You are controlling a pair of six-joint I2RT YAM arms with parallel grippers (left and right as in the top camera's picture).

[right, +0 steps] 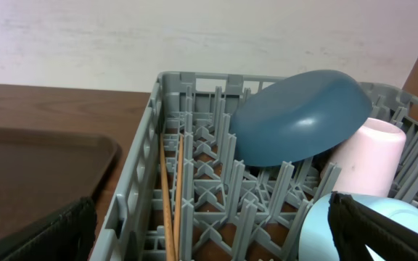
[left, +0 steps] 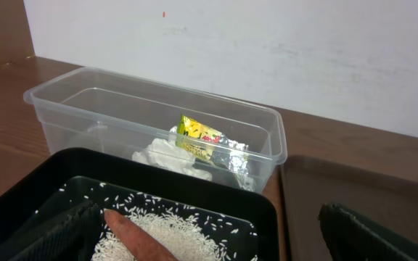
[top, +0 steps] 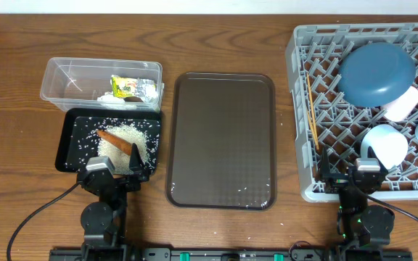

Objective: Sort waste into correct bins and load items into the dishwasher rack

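Left gripper (top: 115,170) spread wide at shallow black rectangular tray's (top: 70,148) near edge — small orange carrot-like stick (top: 115,141) just ahead, lying diagonally (right gripper (top: 355,172) also wide).

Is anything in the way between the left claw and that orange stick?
Nothing visible. The orange stick lies bare on the rice in the black tray, right ahead of the open left gripper.
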